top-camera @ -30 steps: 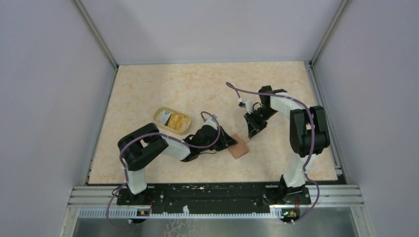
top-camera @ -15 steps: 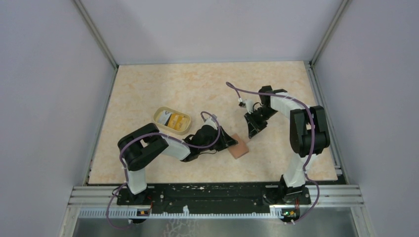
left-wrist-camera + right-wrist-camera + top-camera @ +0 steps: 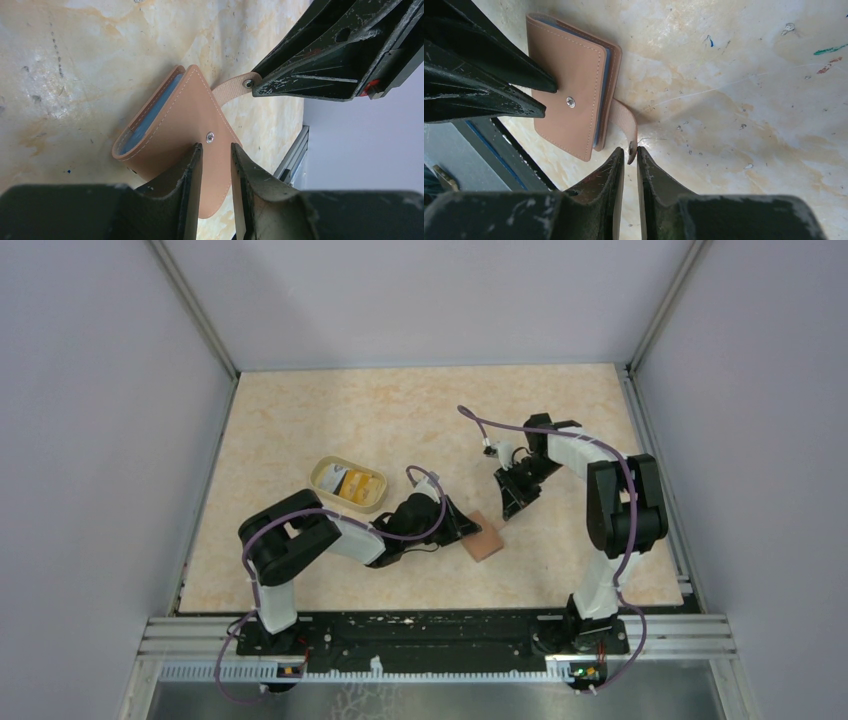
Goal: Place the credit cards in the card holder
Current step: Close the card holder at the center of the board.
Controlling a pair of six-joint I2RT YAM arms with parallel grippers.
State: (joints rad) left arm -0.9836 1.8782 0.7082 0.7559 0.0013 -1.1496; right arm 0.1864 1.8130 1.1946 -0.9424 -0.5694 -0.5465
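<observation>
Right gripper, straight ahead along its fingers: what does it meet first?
The strap, whose snap end already sits between the fingertips of the right gripper. Just beyond that, it would probably meet the open edge of the card holder, though depth is hard to judge.

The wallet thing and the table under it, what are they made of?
The card holder looks like tan leather or fake leather: matte, with stitched edges, a shiny metal snap and blue lining, maybe fabric or plastic. The table looks like beige marble, but is probably printed laminate; it shows scuffs.
</observation>
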